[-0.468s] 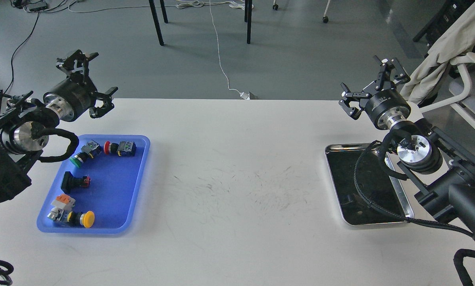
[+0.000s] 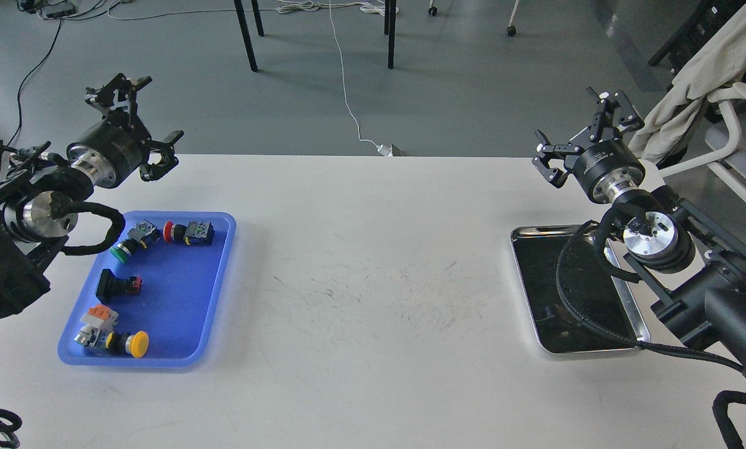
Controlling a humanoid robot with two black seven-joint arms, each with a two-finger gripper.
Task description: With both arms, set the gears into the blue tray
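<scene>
The wide white scuffed table (image 2: 373, 299) carried everything. The black right arm with silver cylindrical joints (image 2: 690, 274) reached up from the lower right corner over the shiny silver metal tray (image 2: 639, 324), and the matching black left arm (image 2: 30, 212) came in from the left edge above the shallow rectangular blue plastic tray (image 2: 214, 280). Both were raised clear of the table top. The right gripper (image 2: 588, 134) pointed up and away with its fingers spread wide, empty; the left gripper (image 2: 139, 118) was likewise splayed open near the table's far left edge, holding nothing. The blue tray lay just below and in front of the left gripper, holding colour-capped push-button switches (image 2: 129, 343). Whether any tiny black gears lay in either tray could not be told.
</scene>
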